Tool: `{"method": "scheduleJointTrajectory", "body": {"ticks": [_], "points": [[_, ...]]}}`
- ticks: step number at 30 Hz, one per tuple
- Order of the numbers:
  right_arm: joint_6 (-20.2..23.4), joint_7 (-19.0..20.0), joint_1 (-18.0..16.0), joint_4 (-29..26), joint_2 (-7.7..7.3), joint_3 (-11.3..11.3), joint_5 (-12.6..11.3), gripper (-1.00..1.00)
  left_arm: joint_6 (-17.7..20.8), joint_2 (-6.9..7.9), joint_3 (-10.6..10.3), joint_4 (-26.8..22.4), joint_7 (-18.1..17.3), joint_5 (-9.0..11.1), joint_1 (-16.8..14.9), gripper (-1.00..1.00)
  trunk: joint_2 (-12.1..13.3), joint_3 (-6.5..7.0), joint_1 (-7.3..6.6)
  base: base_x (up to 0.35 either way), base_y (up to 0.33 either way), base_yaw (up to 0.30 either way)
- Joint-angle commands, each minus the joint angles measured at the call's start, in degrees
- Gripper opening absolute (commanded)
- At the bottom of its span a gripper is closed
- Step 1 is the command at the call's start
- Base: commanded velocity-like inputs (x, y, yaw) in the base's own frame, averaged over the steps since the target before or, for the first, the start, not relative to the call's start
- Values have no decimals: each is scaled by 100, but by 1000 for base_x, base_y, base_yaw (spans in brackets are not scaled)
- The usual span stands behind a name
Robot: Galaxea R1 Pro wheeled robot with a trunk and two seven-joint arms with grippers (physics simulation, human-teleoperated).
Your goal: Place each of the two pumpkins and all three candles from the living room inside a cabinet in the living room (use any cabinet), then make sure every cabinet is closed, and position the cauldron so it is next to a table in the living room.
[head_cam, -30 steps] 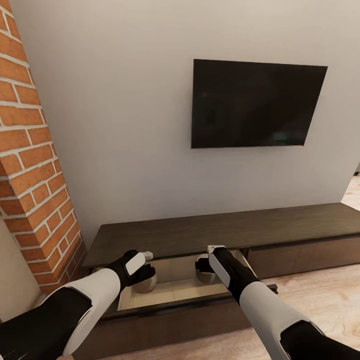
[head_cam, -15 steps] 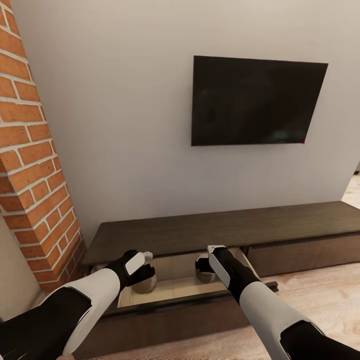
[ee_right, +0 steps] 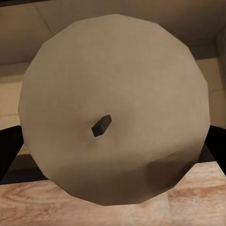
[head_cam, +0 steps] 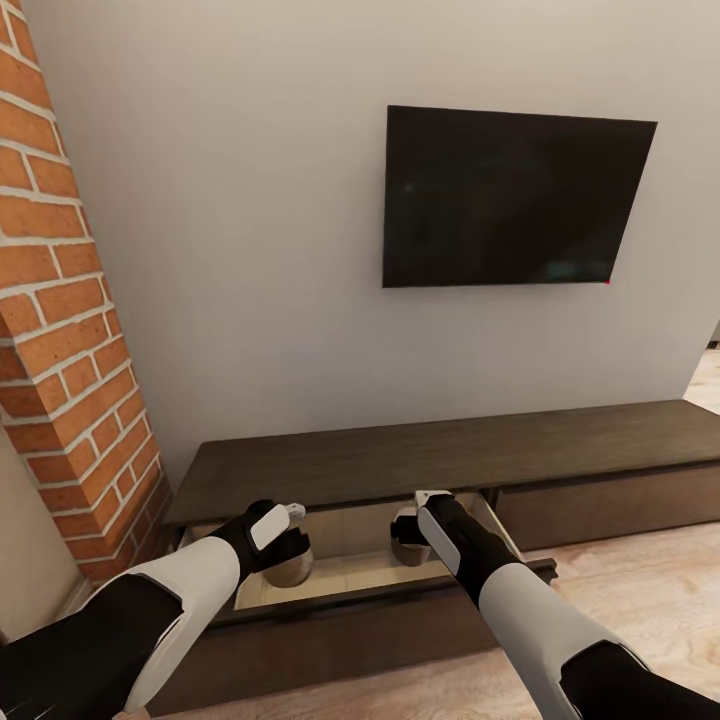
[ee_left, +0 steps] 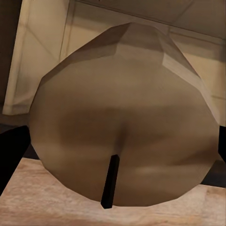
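Two candles are being held over the open drawer [head_cam: 345, 575] of the cabinet [head_cam: 440, 460], one in each gripper. The left gripper [head_cam: 285, 548] has its dark fingers [ee_left: 12, 153] spread to the width of the left candle [head_cam: 290, 570], pressing on either side of it; in the left wrist view that candle [ee_left: 125, 117] is tilted, its black wick [ee_left: 109, 181] pointing down toward the bottom of the picture, with the pale drawer floor behind it. The right gripper [head_cam: 408, 535] is likewise clamped about the right candle [head_cam: 408, 550], black fingers [ee_right: 9, 150] at both flanks of its round beige top [ee_right: 115, 108], the small wick [ee_right: 100, 125] near the centre. Both arms reach forward and down from the shoulders, white forearms angled inward, wrists over the drawer's pale inside. The left candle hangs near the drawer's left end, the right one toward its right end, well apart from each other. Whether either candle touches the drawer floor I cannot tell. Above the long dark cabinet a black television [head_cam: 515, 200] hangs on the grey wall; a brick column [head_cam: 70, 330] stands at the left, and pale wood floor [head_cam: 650, 590] runs along the front
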Motion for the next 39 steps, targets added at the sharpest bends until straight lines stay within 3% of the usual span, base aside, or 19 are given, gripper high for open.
{"method": "scheduleJointTrajectory", "body": {"ticks": [1,21,39], "points": [[13,-52,-4,-9,-4,32,-60,-100,20,-4,-53,-11,38,55,-3,-100,-3,-6,-1,0,0,0],[14,-52,-4,-13,-4,43,-60,-100,20,-10,-57,-11,-104,55,-3,-100,-3,-9,-1,66,0,0],[14,-52,-4,-16,-4,45,-60,-100,27,-18,-64,-11,-126,56,-3,-100,-3,-152,-1,29,0,0]]}}
